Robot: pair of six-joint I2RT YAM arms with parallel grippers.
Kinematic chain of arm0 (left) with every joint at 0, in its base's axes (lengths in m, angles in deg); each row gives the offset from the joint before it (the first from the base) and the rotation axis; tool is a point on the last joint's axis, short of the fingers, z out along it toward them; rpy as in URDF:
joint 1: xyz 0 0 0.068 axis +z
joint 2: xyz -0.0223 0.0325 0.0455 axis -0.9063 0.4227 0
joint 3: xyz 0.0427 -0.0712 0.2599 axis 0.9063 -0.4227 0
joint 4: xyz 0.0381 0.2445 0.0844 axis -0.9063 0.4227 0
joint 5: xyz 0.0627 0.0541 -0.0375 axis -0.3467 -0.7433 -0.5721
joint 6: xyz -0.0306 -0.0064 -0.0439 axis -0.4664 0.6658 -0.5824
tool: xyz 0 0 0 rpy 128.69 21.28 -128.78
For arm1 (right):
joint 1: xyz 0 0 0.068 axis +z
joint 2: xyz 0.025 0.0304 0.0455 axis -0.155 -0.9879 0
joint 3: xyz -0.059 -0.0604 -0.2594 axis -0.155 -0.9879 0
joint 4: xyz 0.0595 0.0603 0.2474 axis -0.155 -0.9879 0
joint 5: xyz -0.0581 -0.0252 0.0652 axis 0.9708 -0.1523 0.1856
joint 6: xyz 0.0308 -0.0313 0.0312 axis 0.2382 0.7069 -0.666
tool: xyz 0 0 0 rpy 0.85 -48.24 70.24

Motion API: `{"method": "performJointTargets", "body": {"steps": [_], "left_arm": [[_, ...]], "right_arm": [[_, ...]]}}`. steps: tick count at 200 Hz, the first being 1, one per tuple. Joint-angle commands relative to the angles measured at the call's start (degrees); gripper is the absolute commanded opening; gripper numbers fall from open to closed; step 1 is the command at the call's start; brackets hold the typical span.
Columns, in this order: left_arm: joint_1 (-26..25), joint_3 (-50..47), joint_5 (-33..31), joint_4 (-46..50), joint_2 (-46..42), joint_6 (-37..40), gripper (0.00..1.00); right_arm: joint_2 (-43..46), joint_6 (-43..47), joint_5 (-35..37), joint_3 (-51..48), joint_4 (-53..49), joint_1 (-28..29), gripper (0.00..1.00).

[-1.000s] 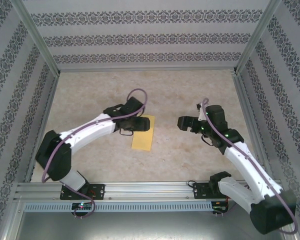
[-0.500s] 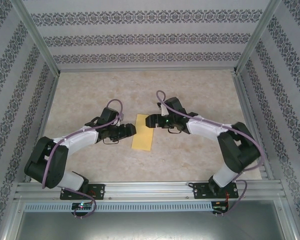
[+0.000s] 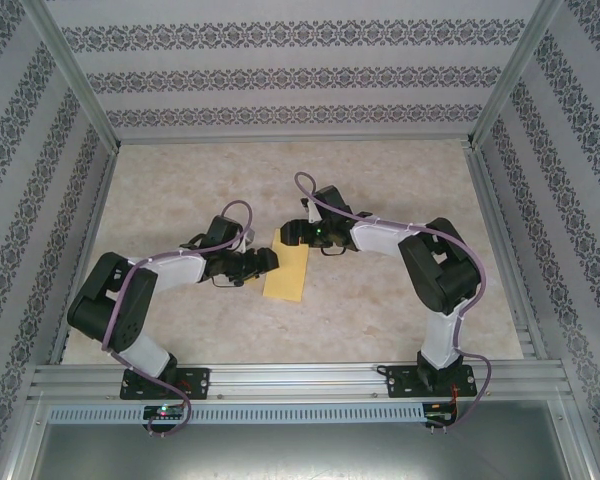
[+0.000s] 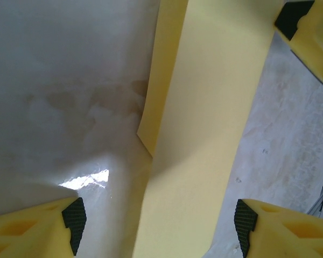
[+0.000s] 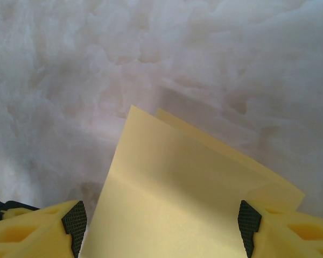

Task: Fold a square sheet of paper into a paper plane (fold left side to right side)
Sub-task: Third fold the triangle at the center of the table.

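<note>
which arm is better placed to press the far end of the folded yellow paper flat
Right, probably: the right gripper hangs open over the far end of the paper, where its two layers sit misaligned; the left gripper is open at its left long edge.

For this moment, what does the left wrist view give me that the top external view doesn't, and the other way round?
Left wrist: a close look at the folded sheet of paper, whose layers seem not to line up along one edge, with the left gripper open astride it. Top external: both arms whole, the right gripper at the sheet's far end, the rail and the patterned walls. Both: the yellow sheet lying on the marbled table.
</note>
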Motion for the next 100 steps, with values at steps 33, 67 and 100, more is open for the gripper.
{"method": "performJointTargets", "body": {"steps": [33,67,100], "left_arm": [[-0.2,0.7,5.6,-6.8,4.6,-2.1,0.69],[-0.2,0.9,6.6,-7.3,4.2,-2.7,0.60],[-0.3,1.4,7.7,-7.5,4.1,-3.0,0.50]], "right_arm": [[-1.7,1.2,0.8,0.9,-0.5,0.0,0.76],[-1.6,1.3,0.6,0.8,-0.5,0.0,0.76],[-1.7,1.4,0.5,0.8,-0.3,0.0,0.76]]}}
